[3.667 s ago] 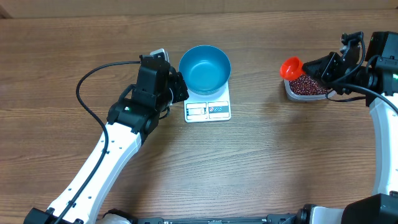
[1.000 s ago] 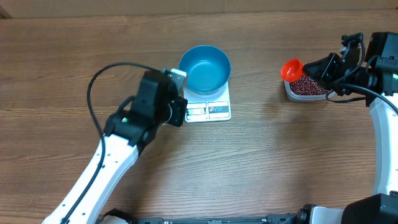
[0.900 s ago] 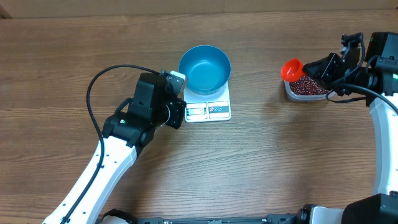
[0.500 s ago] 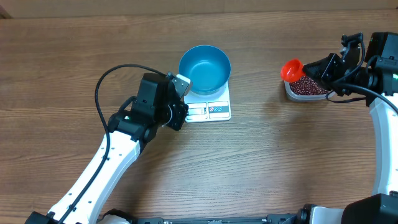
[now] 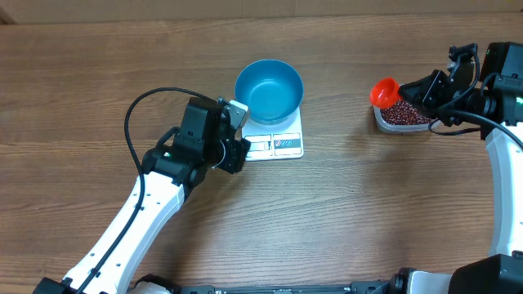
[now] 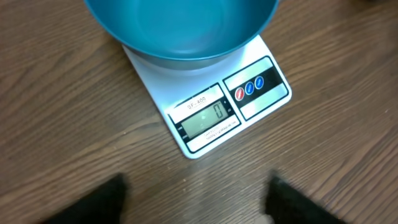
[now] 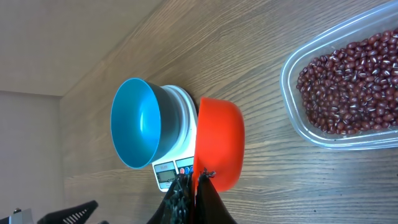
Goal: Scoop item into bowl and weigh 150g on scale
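Note:
The blue bowl stands empty on the white scale. In the left wrist view the bowl fills the top, and the scale shows 0 on its display. My left gripper hovers at the scale's left front corner. It is open, with only bare wood between its fingers. The red-brown beans lie in a clear tub at the right. My right gripper is shut on an orange-red scoop held just left of the tub; the scoop looks empty.
The wooden table stretches bare between scale and tub. The left arm's black cable loops over the table to the left of the scale. The right arm's body stands at the right edge to the right of the tub.
My left gripper has opened its jaws and shifted slightly toward the front, closer to the scale's front corner. The right arm, scoop, bowl and tub have not moved.

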Controlling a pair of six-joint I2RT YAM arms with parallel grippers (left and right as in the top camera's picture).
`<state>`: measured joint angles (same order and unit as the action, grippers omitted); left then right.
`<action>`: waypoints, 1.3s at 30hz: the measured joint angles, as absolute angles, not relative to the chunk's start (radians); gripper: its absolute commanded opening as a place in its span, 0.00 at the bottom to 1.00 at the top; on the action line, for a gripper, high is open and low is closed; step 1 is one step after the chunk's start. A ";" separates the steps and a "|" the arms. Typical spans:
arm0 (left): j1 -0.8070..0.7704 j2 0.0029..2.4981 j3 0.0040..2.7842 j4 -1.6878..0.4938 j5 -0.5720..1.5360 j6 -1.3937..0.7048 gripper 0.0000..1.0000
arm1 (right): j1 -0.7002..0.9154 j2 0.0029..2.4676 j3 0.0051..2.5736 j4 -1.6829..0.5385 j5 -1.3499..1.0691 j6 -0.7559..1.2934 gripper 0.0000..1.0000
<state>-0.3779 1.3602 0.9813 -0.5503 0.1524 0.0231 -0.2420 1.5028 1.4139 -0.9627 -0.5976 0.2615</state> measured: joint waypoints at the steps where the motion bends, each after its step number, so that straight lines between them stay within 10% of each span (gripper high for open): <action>1: -0.378 1.360 0.981 -0.550 0.151 0.022 1.00 | -0.242 1.503 1.414 -0.963 -0.597 0.261 0.04; 39: -0.378 1.339 0.913 -0.448 0.149 0.006 1.00 | -0.242 1.503 1.414 -0.982 -0.572 0.261 0.04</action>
